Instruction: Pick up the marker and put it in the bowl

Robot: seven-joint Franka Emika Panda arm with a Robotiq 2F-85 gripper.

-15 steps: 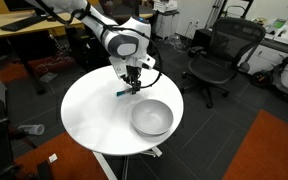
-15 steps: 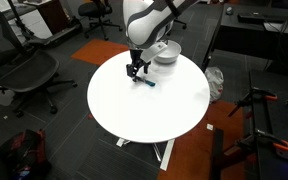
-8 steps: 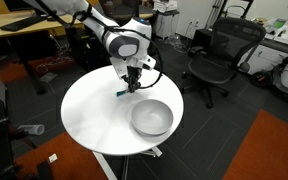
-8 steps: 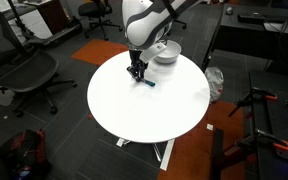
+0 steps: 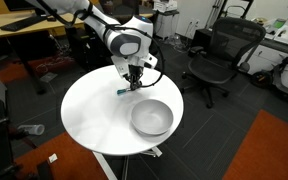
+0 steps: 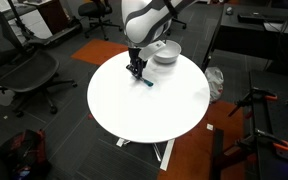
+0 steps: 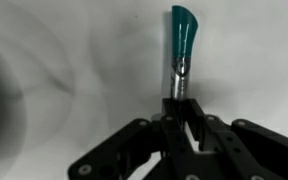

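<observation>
Wrist view: marker lies between tool jaws.

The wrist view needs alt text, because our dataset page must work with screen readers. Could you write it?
A teal marker with a dark, silvery lower end lies on a white table, that end reaching between the fingertips of the black gripper at the bottom of the picture. The jaws clamp it.
</observation>
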